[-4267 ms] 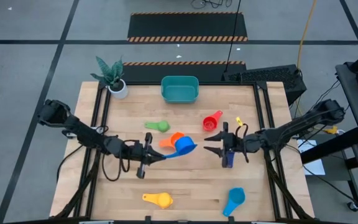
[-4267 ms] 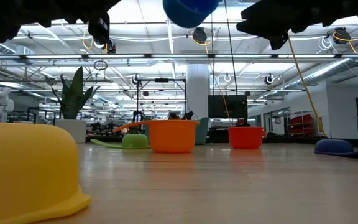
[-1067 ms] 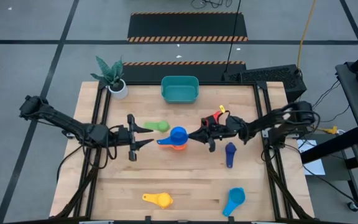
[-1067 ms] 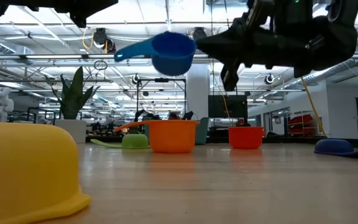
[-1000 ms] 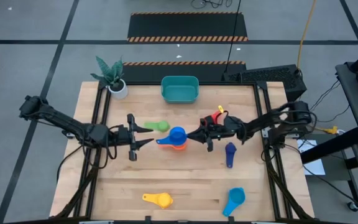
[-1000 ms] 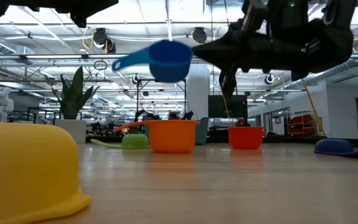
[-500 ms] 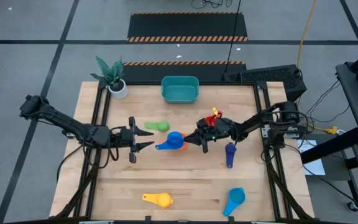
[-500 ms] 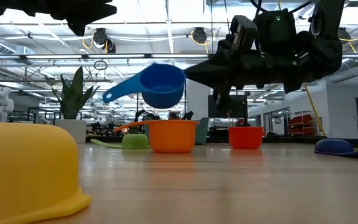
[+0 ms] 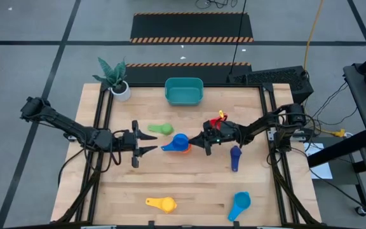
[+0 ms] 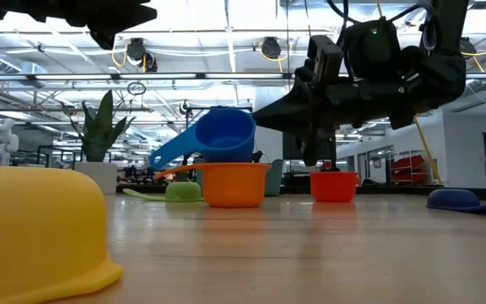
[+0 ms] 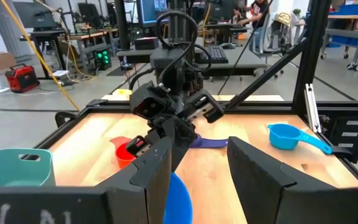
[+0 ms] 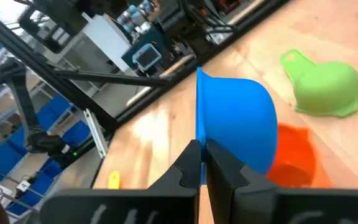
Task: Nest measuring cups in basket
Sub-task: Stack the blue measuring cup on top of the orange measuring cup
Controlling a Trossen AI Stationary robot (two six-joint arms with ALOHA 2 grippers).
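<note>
Smooth, glossy plastic on the blue cup [image 10: 218, 137], orange cup [image 10: 234, 184] and teal basket [image 9: 183, 91]; pale, matt wood grain across the counter [image 9: 196, 184]; dark matt casing on the right end effector [image 9: 200, 141].

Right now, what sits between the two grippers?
In the high view, the blue plastic measuring cup, pinched by the right gripper, over the orange plastic cup; the left gripper is open.

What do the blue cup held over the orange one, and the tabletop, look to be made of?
The blue scoop-shaped measuring cup, pinched at its rim by the right tool, looks like moulded plastic: uniform colour, smooth soft sheen. The pale tabletop looks like wood: visible plank lines.
</note>
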